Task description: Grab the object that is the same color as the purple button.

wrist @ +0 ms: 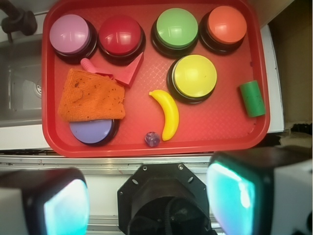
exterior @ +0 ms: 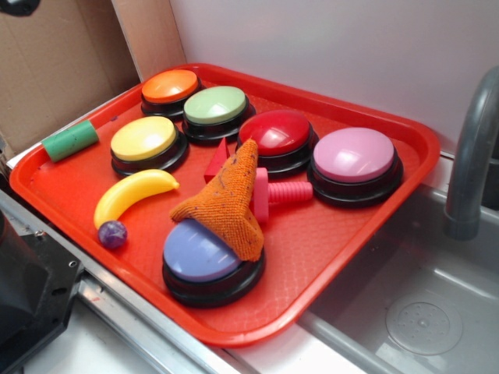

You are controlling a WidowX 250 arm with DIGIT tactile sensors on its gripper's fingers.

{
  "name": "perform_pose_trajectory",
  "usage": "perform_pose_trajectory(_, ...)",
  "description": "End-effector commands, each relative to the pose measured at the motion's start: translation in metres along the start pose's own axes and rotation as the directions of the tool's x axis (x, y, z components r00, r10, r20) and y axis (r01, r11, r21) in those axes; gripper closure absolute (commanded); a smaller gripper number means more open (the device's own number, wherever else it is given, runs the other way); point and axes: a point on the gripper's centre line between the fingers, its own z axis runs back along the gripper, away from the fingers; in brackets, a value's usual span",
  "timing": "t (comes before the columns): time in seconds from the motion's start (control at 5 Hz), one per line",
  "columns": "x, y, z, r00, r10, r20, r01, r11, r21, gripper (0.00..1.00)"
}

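Target is the purple ball [wrist: 152,138], colour match to the purple button [wrist: 91,131]. Using the red tray [wrist: 254,132] as landmark: ball sits just inside the tray's near rim, roughly mid-way along it, on bare tray floor.

Hand [wrist: 149,196] is released, fingers [wrist: 66,208] spread wide and empty, hovering high over the bench just outside that same near rim. Not yet descended.

Neighbours: yellow banana [wrist: 167,114] tip lies just beside the ball, looks touching or nearly so. Purple button further along the same rim, half covered by the orange cloth [wrist: 93,96]; well apart from the ball.

My read on doing it well:
- move in over the tray rim, centre on the ball before dropping
- orient fingers so neither lands on the banana or the rim
- ball is small, glossy, will likely roll: close slow, go low, near the tray floor
- watch for a squirt-out on closing
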Motion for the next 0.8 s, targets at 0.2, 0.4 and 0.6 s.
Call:
perform_pose_trajectory(0.2,0.001,0.003,-0.028,1.000,-0.007,-0.024,0.007,1.000,0.019,0.00)
perform_pose_trajectory(0.4,0.003,0.004,-0.054,1.000,0.002,-0.009,-0.002,1.000,0.019,0.00)
perform_pose_trajectory(0.6,0.000,0.012,-0.088,0.999,0.036,-0.038,-0.034,0.997,0.072,0.00)
